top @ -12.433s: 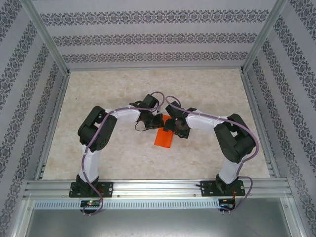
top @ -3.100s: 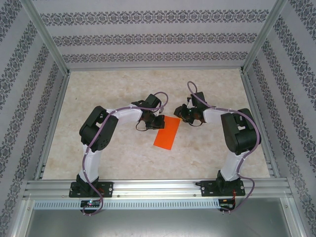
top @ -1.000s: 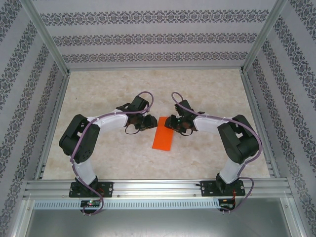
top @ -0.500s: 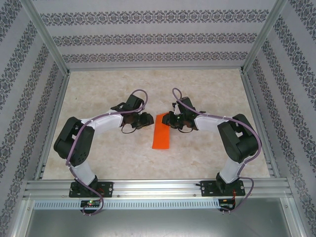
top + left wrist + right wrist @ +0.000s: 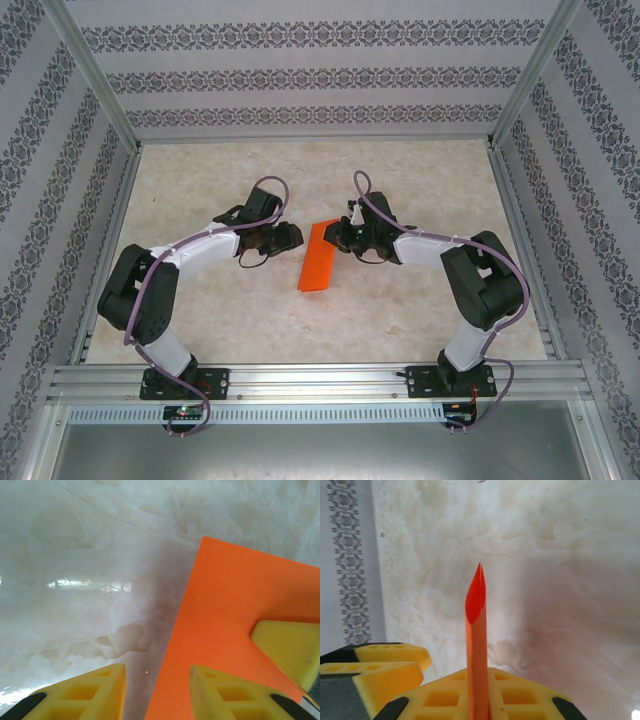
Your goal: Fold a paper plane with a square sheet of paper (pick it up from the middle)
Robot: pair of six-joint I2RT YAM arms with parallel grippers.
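The orange sheet of paper [image 5: 316, 258], folded into a long narrow strip, is held tilted in the air over the middle of the table. My right gripper [image 5: 337, 236] is shut on its far end. In the right wrist view the paper [image 5: 476, 610] shows edge-on, clamped between my yellow fingers [image 5: 530, 695]. My left gripper [image 5: 292, 237] hovers open just left of the strip. In the left wrist view the paper's [image 5: 235, 610] edge runs between my left gripper's [image 5: 157, 695] open jaws without being pinched, and one finger of the right gripper [image 5: 290, 650] rests against the paper.
The marble-patterned table [image 5: 400, 320] is walled by patterned panels [image 5: 320, 80] on three sides. Metal frame posts stand at the corners and an aluminium rail [image 5: 320, 380] runs along the near edge by the arm bases.
The right gripper has shut on the paper's far end and lifted the strip off the table. The left arm has swung its elbow out to the left, gripper opening beside the paper.
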